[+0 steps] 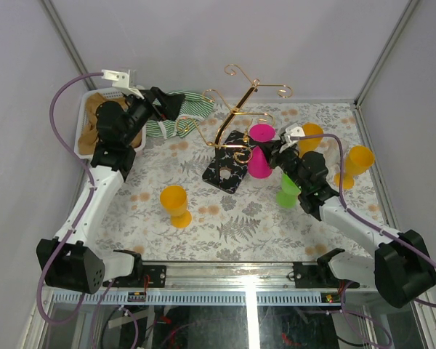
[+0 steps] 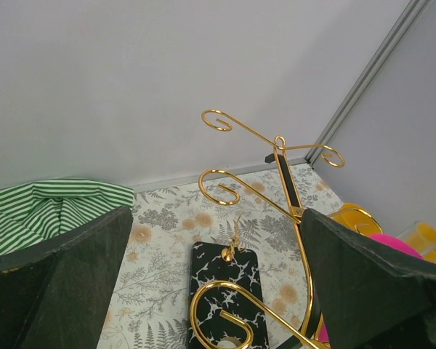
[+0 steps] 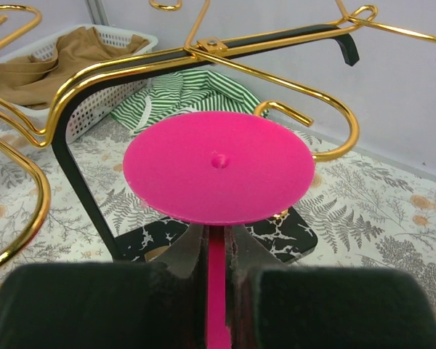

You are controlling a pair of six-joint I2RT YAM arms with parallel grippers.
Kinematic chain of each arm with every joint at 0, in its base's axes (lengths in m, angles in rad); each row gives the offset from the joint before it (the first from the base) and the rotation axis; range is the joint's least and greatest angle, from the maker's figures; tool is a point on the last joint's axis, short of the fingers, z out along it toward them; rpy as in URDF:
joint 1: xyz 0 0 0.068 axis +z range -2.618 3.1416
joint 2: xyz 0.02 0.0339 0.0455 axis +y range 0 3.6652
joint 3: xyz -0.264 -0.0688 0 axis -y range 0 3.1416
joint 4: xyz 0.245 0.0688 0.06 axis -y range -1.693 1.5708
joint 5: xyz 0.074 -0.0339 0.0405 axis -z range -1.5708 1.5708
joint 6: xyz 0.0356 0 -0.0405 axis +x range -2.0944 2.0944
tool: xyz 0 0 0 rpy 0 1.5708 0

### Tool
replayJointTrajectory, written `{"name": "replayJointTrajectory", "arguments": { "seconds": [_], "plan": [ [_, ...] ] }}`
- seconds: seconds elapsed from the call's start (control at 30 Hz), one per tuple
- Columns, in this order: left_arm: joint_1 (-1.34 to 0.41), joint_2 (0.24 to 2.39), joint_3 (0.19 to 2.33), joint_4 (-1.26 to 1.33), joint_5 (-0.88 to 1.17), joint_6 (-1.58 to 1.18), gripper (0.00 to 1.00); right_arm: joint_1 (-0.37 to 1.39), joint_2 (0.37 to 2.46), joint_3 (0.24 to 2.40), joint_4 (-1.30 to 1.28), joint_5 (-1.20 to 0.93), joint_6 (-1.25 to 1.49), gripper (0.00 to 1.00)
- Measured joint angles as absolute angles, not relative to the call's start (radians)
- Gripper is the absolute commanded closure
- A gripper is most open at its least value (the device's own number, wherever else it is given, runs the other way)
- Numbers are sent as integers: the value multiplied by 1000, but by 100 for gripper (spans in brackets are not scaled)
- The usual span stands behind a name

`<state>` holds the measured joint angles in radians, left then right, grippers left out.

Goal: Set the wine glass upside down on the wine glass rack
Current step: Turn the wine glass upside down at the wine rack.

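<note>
Pink plastic wine glass: held upside down, round foot uppermost, bowl pointing down. Its stem is pinched between the two fingers of the right claw, which is clamped tight on it. The glass hangs just beside the upright post, above the right edge of the black base. One curled hook ends close behind its foot; whether they touch cannot be told.

Gold wire rack: upright post with branching arms that end in curled hooks, on a black marbled rectangular base. It stands near the middle of the table, which is covered in a fern-and-flower print. No glass hangs on its hooks.

Left claw: fingers spread wide apart, holding nothing. It hovers at the back left, above the striped cloth and facing the rack.

Orange glass: one, standing on the table front left of the rack, well apart from it.

Green glass: one, partly hidden under the right arm.

Yellow-orange glasses: two, on the right side of the table behind the right arm.

White basket: at the back left, holding a brown cloth.

Green-and-white striped cloth: bunched beside the basket.
</note>
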<state>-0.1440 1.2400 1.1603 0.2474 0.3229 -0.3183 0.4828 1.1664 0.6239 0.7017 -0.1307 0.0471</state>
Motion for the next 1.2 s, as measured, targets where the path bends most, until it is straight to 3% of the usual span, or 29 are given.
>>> {"name": "replayJointTrajectory", "arguments": {
  "seconds": [1.2],
  "plan": [
    [-144, 1268, 1156, 254, 273, -317, 0, 496, 1248, 609, 843, -115, 64, 100]
  ]
}}
